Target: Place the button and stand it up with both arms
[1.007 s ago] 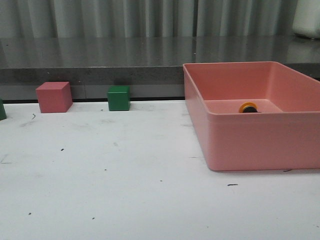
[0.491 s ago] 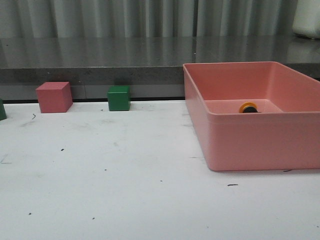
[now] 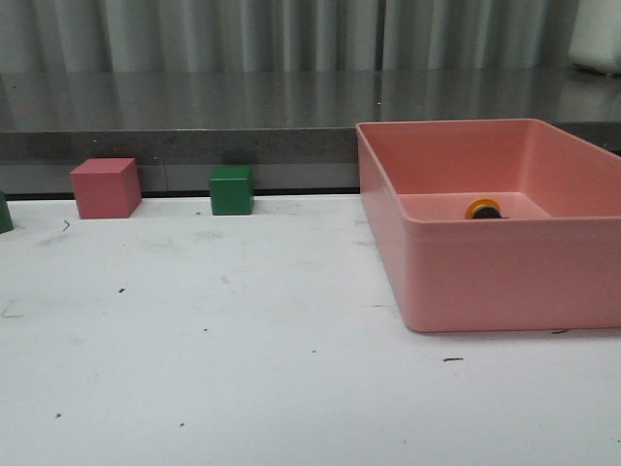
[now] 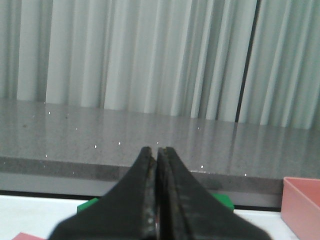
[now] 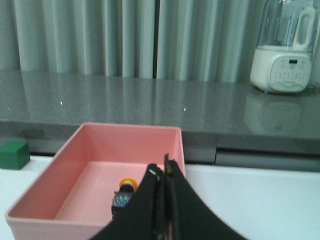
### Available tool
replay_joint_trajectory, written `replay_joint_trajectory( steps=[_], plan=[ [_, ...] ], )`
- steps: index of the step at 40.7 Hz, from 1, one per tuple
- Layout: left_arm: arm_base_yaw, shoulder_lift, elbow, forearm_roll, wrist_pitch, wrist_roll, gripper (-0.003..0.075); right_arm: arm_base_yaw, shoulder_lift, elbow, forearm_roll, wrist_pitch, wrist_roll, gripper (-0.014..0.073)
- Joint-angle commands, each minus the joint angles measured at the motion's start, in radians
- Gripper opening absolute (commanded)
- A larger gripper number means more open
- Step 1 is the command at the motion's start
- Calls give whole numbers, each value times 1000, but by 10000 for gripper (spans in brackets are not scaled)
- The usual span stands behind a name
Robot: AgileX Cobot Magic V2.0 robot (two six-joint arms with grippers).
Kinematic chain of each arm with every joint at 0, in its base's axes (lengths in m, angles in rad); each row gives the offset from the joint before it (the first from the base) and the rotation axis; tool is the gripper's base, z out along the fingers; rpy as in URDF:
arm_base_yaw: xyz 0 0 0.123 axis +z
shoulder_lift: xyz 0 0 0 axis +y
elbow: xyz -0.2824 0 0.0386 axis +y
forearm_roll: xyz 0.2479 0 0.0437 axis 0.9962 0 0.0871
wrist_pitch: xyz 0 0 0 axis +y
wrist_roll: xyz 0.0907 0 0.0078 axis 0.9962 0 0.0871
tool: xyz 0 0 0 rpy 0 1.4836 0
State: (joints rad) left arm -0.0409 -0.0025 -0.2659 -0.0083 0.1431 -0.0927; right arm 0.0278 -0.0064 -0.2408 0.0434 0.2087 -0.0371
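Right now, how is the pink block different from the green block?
The pink block is pink and looks bigger; the green block is green and looks smaller. The pink block sits farther left on the white table, while the green block is nearer the pink bin. Both are cubes resting flat along the table's back edge, untouched.

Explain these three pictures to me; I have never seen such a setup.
This is a two-armed robot at a white table. The wide picture looks forward over the table; neither arm shows in it. The other two come from cameras on the wrists. The dark wedge in each is a gripper: the left gripper and the right gripper, both shut and holding nothing. On the table stand a pink cube, a green cube and a pink bin. Inside the bin lies a yellow-capped push-button.
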Motion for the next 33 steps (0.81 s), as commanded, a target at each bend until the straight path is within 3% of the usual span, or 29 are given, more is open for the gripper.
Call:
replay_joint_trajectory(
  steps=[1, 7, 14, 33],
  plan=[
    [2, 34, -168, -8, 67, -9, -20, 3, 54, -147, 0, 33, -7, -117],
    [2, 138, -359, -3, 256, -9, -20, 3, 177, -319, 0, 181, -7, -117],
    [2, 267, -482, -3, 375, -9, -20, 3, 318, -434, 0, 309, -7, -117],
    [2, 428, -422, -3, 403, -9, -20, 3, 577, -438, 0, 396, -7, -117]
  ],
)
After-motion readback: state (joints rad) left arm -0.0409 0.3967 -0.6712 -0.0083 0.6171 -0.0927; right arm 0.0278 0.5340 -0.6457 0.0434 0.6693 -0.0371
